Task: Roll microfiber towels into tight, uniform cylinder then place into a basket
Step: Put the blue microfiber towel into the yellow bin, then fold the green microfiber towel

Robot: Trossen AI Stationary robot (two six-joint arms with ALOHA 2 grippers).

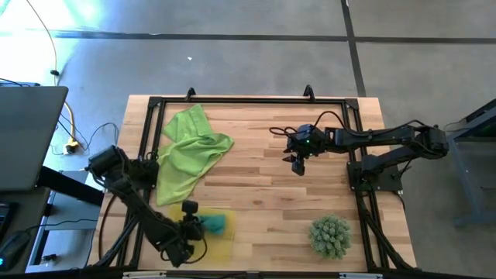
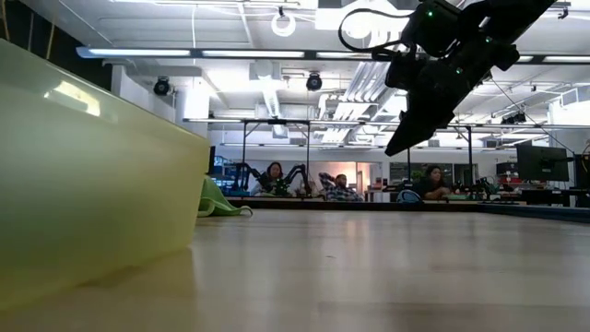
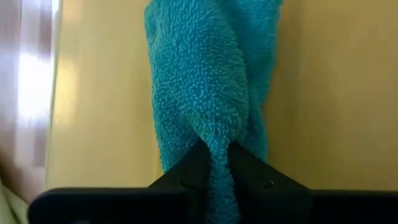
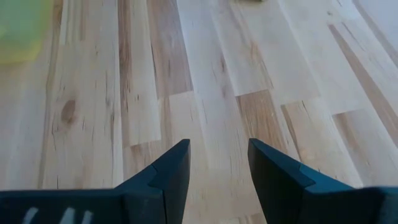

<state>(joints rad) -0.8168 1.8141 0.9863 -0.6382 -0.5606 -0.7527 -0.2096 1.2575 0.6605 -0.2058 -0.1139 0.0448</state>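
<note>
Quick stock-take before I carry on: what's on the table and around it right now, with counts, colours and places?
teal towel: one, teal, bunched in the basket, pinched by the left gripper
basket: one, translucent yellow, near-left edge of the table
green towel: one, lime green, crumpled at the far-left of the table
spiky ball: one, pale green, near-right of the table
table: one, light wood, with a black frame
laptop: one, grey, left of the table
people: three seated, far across the room
left gripper: over the basket, shut on the teal towel
right gripper: open, empty, above mid-table
</note>
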